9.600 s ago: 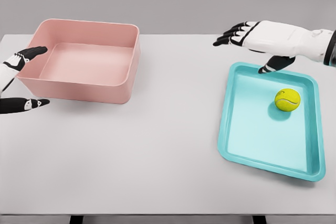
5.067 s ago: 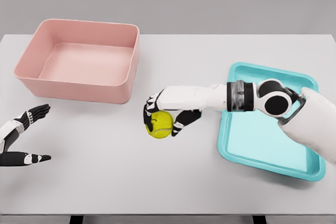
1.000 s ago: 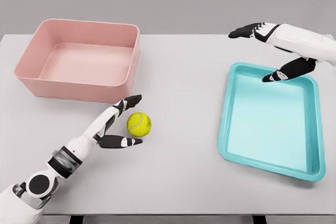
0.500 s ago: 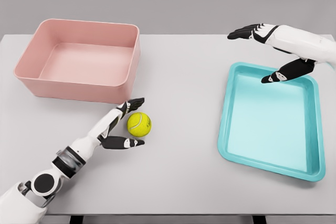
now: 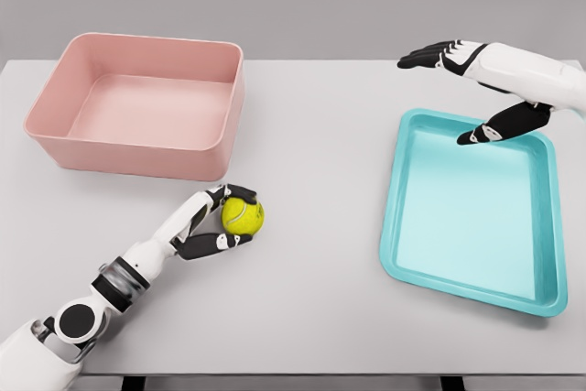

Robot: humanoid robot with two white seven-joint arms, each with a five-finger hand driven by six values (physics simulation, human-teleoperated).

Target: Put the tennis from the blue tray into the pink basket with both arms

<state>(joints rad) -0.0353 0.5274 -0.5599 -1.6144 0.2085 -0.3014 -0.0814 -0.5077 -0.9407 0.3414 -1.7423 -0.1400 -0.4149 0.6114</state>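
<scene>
- The ball [image 5: 243, 215] sits on the table [image 5: 311, 318], left of center in the frame, just below the basket's near-right corner and apart from it.
- The left hand [image 5: 212, 222] reaches in from the lower left; its fingers [image 5: 240, 193] curl over the top of the ball and the thumb [image 5: 220, 242] wraps under its near side, so the hand is grasping the ball.
- Contact with the table under the ball cannot be determined.
- The basket [image 5: 57, 103] occupies the upper left, upright, with nothing inside.
- The tray [image 5: 394, 208] lies at the right of the frame, slightly rotated, with nothing inside.
- The right hand [image 5: 476, 89] hovers over the tray's far edge in the upper right, fingers extended and spread, thumb pointing down toward the tray, holding nothing.
- The ball is well apart from the tray.
</scene>
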